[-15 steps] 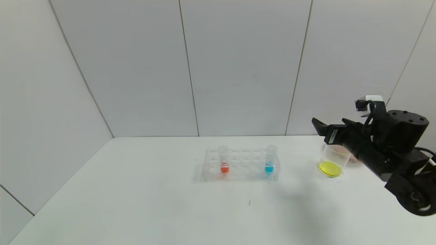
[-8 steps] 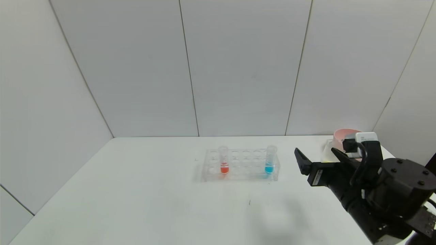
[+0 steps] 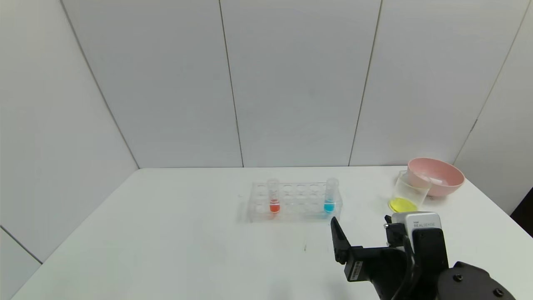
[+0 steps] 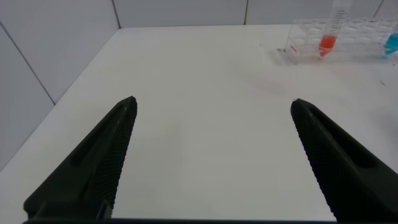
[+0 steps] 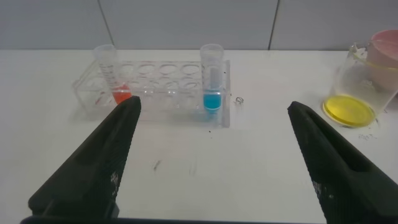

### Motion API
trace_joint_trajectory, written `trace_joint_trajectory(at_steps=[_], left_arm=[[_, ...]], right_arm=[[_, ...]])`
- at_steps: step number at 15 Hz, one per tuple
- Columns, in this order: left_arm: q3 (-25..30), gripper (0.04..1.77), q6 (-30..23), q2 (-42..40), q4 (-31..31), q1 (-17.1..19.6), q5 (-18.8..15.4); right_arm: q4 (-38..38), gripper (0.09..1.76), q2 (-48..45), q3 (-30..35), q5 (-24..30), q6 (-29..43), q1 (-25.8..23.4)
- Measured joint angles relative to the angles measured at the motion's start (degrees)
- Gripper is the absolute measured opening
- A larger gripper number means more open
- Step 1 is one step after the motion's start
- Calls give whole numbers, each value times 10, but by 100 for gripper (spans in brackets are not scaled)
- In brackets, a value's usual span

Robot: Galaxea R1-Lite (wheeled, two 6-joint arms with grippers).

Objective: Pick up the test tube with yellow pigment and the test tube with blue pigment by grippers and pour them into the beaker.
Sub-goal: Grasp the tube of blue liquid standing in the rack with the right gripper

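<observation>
The test tube with blue pigment (image 3: 330, 200) stands upright at the right end of a clear rack (image 3: 297, 192). It also shows in the right wrist view (image 5: 212, 87) and the left wrist view (image 4: 392, 42). The beaker (image 3: 408, 191) stands right of the rack with yellow liquid in its bottom, and shows in the right wrist view (image 5: 357, 87). The test tube with yellow pigment is out of view. My right gripper (image 3: 361, 221) is open and empty, well above the table in front of the rack, pointing at the blue tube (image 5: 213, 104). My left gripper (image 4: 213, 101) is open and empty over bare table left of the rack.
A red-liquid tube (image 3: 273, 200) stands at the rack's left end. A pink bowl (image 3: 437, 177) sits just behind the beaker, near the table's right edge. Grey wall panels stand behind the table.
My right arm has swung from above the beaker down, toward the near side and left. It is now well above the table in front of the rack, empty and open. The tubes and beaker have not moved.
</observation>
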Motion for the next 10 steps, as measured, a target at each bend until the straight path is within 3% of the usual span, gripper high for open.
trace_joint_trajectory(at_steps=[5, 10], left_arm=[[0, 176, 0, 0, 0, 0, 0], [0, 176, 0, 0, 0, 0, 0]], right_arm=[[-44, 170, 48, 21, -29, 1, 40], [-44, 170, 75, 17, -29, 13, 43]])
